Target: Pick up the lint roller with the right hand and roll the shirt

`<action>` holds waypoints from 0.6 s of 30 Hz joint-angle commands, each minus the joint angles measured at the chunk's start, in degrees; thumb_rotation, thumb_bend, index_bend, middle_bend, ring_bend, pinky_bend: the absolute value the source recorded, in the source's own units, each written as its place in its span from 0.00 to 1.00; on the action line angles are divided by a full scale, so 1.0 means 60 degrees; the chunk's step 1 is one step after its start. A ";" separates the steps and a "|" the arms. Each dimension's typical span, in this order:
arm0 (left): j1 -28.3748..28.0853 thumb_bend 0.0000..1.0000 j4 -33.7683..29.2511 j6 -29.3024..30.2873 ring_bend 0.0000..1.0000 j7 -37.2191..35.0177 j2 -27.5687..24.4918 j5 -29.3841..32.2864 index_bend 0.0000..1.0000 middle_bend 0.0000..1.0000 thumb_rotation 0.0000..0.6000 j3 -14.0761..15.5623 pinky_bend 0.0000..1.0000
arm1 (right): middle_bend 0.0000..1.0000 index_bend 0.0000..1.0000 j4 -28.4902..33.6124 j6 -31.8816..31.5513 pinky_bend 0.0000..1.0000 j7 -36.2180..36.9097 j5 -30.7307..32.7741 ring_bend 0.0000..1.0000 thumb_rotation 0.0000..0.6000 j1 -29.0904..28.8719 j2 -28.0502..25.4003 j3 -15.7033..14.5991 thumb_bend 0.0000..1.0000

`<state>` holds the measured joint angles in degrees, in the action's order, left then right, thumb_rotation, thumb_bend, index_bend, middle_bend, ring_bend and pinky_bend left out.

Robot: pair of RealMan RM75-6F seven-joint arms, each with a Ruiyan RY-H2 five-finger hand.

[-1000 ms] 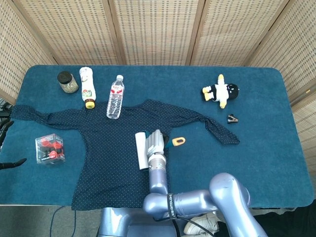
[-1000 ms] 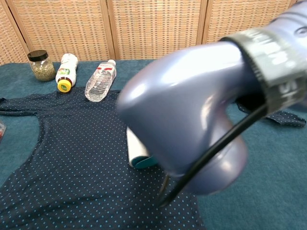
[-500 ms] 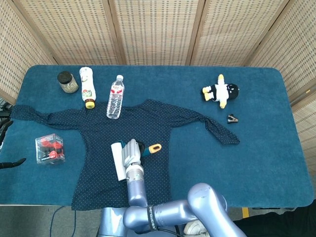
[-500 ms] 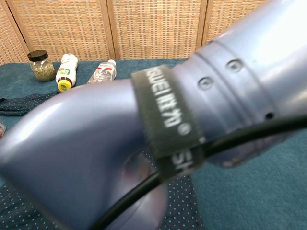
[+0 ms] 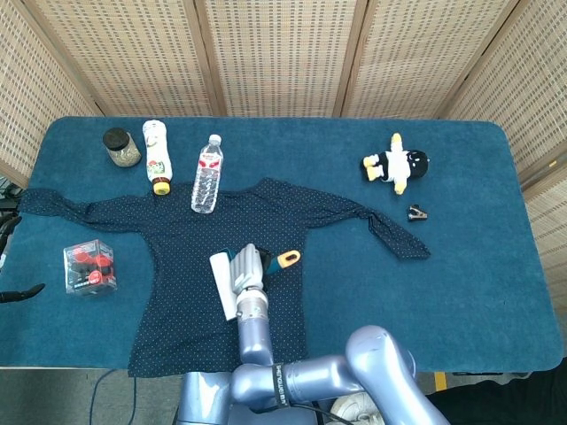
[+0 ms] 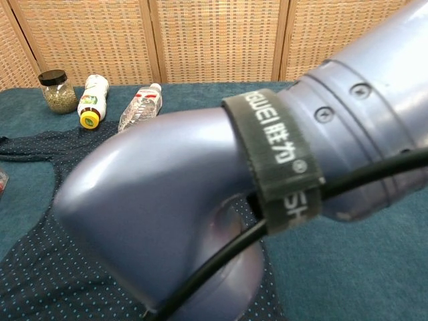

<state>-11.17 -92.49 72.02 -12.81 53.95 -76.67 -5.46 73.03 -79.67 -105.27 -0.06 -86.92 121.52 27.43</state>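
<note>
A dark blue dotted shirt lies spread flat on the blue table. My right hand rests on the shirt's middle and grips the lint roller. The roller's white roll lies on the cloth at the hand's left. Its teal handle with an orange tip sticks out to the right. In the chest view my right arm fills most of the frame and hides the hand and roller; only the shirt's left part shows. My left hand shows at the far left edge of the head view.
Behind the shirt's left shoulder stand a jar, a white bottle with a yellow cap and a lying water bottle. A clear box with red items sits at the left. A penguin plush and small clip lie at the right.
My right hand rolled the lint roller leftward across the shirt, then came back slightly to the right. The shirt and the other objects stayed put.
</note>
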 commanded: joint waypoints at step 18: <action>-0.0054 0.00 -0.0249 0.0003 0.00 0.0637 0.0099 0.0148 0.00 0.00 1.00 -0.0007 0.00 | 1.00 0.75 0.1041 -0.0110 1.00 0.0781 -0.0686 1.00 1.00 0.2019 -0.1997 -0.1191 0.94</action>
<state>-11.50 -93.95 72.03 -9.04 54.51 -75.83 -5.51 78.87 -80.50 -101.47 -3.42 -75.34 110.12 20.26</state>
